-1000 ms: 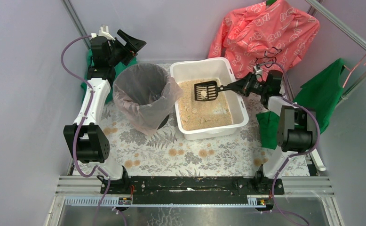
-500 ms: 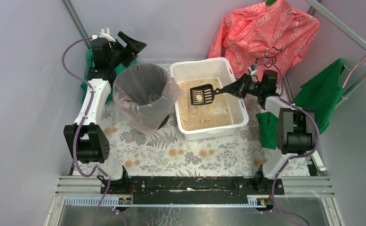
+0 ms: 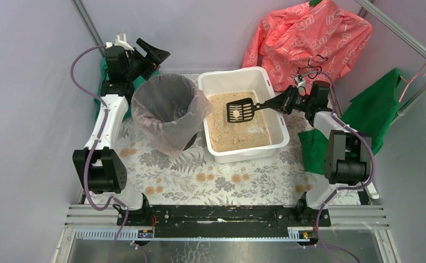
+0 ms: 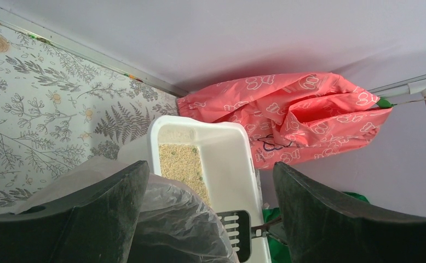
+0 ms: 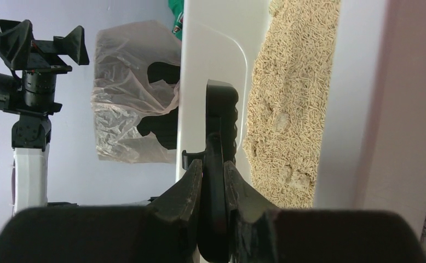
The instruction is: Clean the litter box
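White litter box (image 3: 249, 153) on floral cloth (image 3: 200, 175), just R of bagged bin (image 3: 167, 123).
My R gripper (image 3: 275, 103) clamped tight on black slotted scoop (image 3: 240, 111) handle, blade over the sand (image 3: 238, 134); L gripper (image 4: 208, 203) wide open, empty, raised behind bin.

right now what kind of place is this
Probably a robot test booth staged as a home corner: plain lilac walls, a floral-print tablecloth, a white plastic litter box of tan granules.

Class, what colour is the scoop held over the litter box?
Black. The scoop over the litter box shows best in the top external view.
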Available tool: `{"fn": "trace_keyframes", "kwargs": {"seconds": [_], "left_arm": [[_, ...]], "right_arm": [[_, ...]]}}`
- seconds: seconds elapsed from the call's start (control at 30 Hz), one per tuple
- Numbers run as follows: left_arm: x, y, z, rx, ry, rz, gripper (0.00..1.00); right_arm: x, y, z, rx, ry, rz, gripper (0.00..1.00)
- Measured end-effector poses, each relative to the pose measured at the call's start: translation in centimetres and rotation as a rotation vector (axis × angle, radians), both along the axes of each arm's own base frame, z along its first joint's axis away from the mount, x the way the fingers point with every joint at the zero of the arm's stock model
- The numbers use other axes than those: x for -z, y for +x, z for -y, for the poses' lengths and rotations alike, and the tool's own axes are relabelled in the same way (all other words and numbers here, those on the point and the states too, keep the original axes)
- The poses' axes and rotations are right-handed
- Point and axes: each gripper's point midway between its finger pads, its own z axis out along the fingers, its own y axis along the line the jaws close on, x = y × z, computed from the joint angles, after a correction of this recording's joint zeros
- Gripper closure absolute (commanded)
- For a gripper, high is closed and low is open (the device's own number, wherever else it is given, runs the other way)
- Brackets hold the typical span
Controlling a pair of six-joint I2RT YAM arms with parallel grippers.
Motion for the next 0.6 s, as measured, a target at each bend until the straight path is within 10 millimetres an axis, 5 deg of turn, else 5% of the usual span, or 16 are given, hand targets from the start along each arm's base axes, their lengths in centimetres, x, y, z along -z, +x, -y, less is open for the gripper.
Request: {"fn": "trace_keyframes", "kwargs": {"seconds": [0.2, 0.6], "left_arm": [[0.1, -0.5, -0.1, -0.008, 0.002, -0.002, 0.09], [-0.1, -0.9, -0.2, -0.013, 0.006, 0.003, 0.09]], "right_arm": [[-2.8, 0.2, -0.1, 0.022, 0.013, 0.038, 1.0], [-13.8, 3.2, -1.4, 0.034, 0.035, 0.222, 1.0]]}}
